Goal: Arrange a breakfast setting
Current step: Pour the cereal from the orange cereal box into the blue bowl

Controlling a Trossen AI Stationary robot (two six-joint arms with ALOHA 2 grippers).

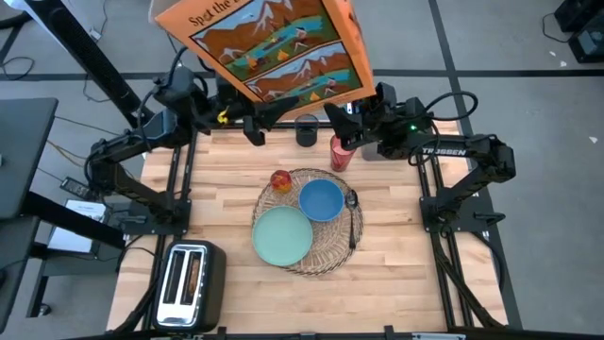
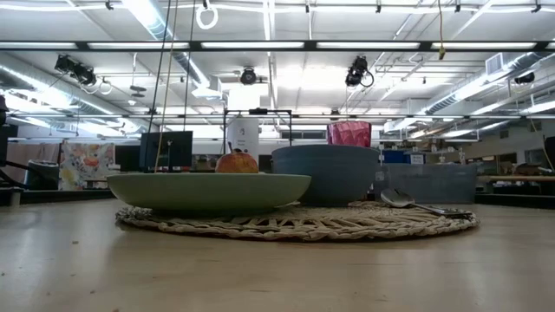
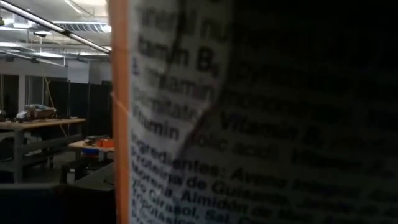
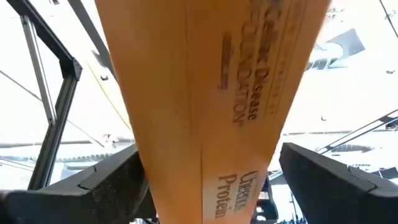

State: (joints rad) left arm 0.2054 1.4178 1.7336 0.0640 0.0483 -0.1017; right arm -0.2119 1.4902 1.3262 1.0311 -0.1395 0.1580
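The cereal box (image 1: 274, 47) fills the upper centre of the high view, lifted close to the camera and tilted, its printed mountain picture facing up. Both arms reach to it at the far edge of the surface (image 1: 396, 246). The right gripper (image 4: 208, 174) has its 2 dark fingers (image 4: 106, 186) spread wide on either side of the box's narrow orange edge; whether they touch the cardboard cannot be told. The left gripper's own jaws are hidden: the left wrist view shows mostly the box's printed side panel (image 3: 249, 124) close against the lens, with the room along its left side, so I cannot tell how those jaws stand.

At the centre of the high view the round woven placemat (image 1: 326, 260) lies on the wooden surface. On it sit the pale teal plate (image 1: 281, 236) toward the lower left and the blue bowl (image 1: 321, 199) just beside it to the upper right. The dark spoon (image 1: 352, 219) lies along the mat's right edge. The red apple (image 1: 280, 180) rests at the mat's upper left rim. The red cup (image 1: 340, 153) stands just off the mat, above the bowl. A silver toaster (image 1: 187, 280) sits at the lower left.
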